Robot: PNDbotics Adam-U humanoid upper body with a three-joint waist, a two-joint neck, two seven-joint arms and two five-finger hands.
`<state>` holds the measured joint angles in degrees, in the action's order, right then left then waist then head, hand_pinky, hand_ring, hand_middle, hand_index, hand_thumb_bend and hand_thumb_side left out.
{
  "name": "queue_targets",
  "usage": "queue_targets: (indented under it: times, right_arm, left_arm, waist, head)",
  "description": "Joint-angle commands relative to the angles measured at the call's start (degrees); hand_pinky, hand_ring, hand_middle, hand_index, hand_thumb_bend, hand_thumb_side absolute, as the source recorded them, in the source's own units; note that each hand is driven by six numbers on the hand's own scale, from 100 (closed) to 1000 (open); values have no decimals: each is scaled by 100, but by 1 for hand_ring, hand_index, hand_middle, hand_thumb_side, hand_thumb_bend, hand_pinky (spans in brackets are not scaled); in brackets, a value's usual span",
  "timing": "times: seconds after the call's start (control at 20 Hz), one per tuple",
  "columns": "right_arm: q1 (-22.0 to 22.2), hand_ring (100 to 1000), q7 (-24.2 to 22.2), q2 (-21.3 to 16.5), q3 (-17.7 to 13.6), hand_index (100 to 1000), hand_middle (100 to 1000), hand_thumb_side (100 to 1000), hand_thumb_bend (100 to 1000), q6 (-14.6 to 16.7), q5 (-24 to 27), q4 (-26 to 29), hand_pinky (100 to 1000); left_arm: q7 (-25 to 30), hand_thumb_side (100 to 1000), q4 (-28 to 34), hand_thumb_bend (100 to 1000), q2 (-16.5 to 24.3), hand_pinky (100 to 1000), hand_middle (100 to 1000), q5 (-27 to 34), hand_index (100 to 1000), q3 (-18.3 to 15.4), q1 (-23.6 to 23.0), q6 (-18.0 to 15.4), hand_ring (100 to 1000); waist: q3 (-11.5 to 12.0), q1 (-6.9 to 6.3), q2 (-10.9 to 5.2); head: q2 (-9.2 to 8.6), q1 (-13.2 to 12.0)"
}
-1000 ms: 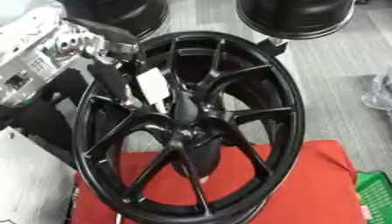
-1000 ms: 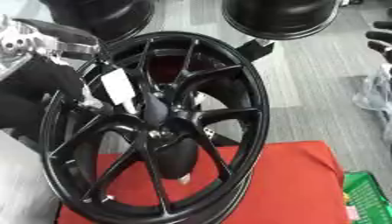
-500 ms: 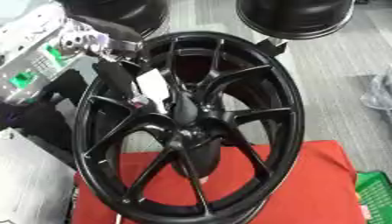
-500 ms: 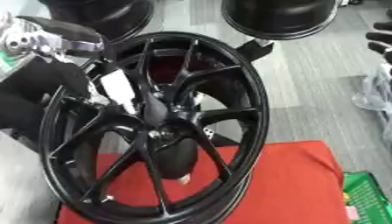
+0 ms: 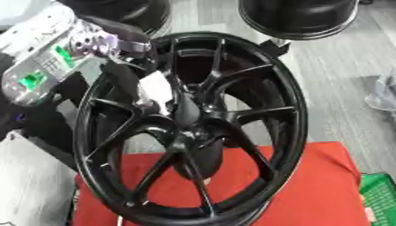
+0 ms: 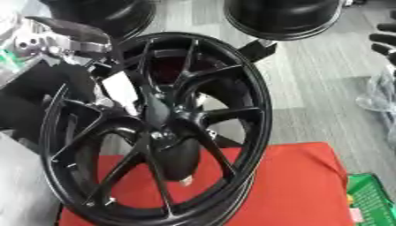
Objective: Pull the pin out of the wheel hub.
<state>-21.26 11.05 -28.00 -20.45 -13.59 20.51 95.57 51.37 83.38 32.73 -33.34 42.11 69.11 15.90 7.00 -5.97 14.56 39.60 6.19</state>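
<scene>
A black multi-spoke wheel [image 5: 255, 114] stands upright on a red cloth [image 5: 325, 185], its face turned to me. Its hub [image 5: 189, 132] is dark, and I cannot make out a pin in it. A small pale piece [image 6: 184, 180] shows under the hub's lower end. On an upper left spoke hangs a white tag [image 5: 157, 86]. My left hand [image 5: 127, 37], black at the end of a silver arm, is at the wheel's upper left rim, just above the tag. My right hand's black fingers show at the right edge.
Two more black wheels [image 5: 298, 15] stand behind on the grey floor. A green crate [image 5: 379, 198] sits at the lower right corner beside the cloth. A clear plastic bag [image 5: 383, 92] lies at the right edge. White material [image 5: 31, 185] fills the lower left.
My left hand has crept a little to the right along the wheel's upper left rim. The wheel stays where it was.
</scene>
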Motion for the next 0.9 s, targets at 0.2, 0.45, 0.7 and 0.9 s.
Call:
queue_targets:
  times: [0.2, 0.45, 0.7, 0.9]
  right_arm:
    - [-79, 691, -36, -187, -13, 782, 630, 680, 100, 9, -11, 57, 799]
    - [-80, 691, -39, -184, -9, 782, 631, 679, 100, 6, -13, 59, 799]
    - [-84, 691, -46, -186, -2, 782, 631, 679, 100, 3, -12, 59, 799]
    - [-82, 691, -57, -190, 8, 783, 631, 680, 100, 0, -14, 54, 799]
  left_arm:
    - [60, 431, 21, 503, 68, 853, 716, -146, 564, -94, 144, 29, 826]
    - [60, 362, 22, 457, 56, 845, 697, -228, 541, -112, 149, 80, 816]
    - [60, 356, 28, 422, 47, 843, 693, -251, 535, -112, 140, 133, 810]
    - [60, 349, 64, 383, 56, 841, 688, -241, 527, -126, 137, 171, 805]
  waist:
    - [-2, 27, -185]
    - [-6, 28, -186]
    - [-8, 25, -190]
    - [-6, 25, -191]
  head:
    - [-76, -14]
    - [-88, -18]
    - [-91, -15]
    - [-89, -16]
